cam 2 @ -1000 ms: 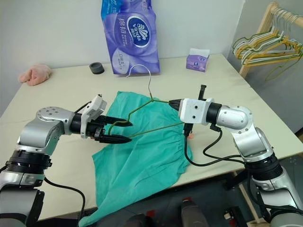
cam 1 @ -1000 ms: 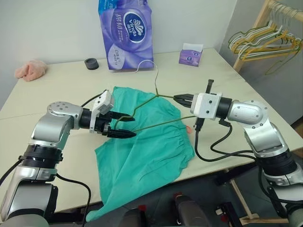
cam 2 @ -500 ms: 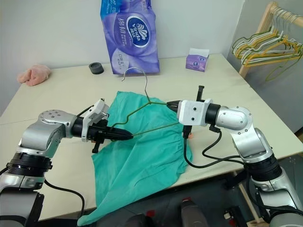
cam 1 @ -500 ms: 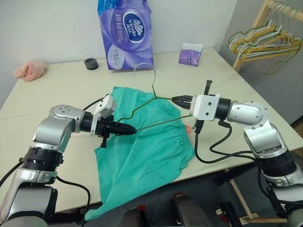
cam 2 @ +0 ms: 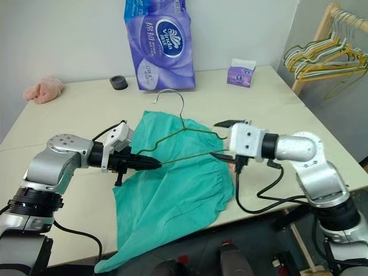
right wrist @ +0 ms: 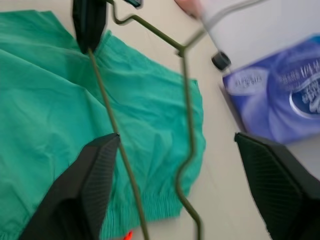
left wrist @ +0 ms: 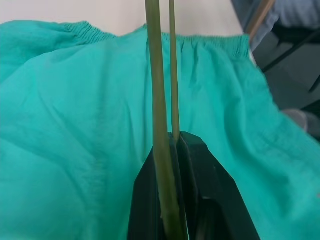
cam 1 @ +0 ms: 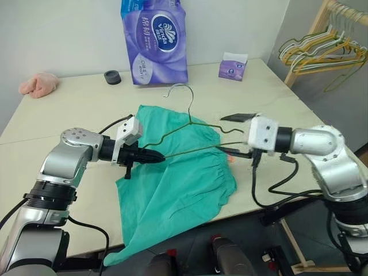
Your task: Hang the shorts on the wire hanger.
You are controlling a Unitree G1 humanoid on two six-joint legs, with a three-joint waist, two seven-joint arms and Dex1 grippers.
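Olive-green wire hanger (cam 1: 190,131): now pinched by the left gripper (cam 1: 156,156) alone, released by the right gripper (cam 1: 232,135) (fingers spread wide), above flat, unhung shorts (cam 1: 172,184).

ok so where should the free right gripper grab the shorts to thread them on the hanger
Probably the gathered waistband of the shorts, at the end nearest the right gripper, coming from the robot's right with the fingers low. That elastic edge bunches into a graspable ridge, and the wire hanger, held by the left gripper, hangs just above it.
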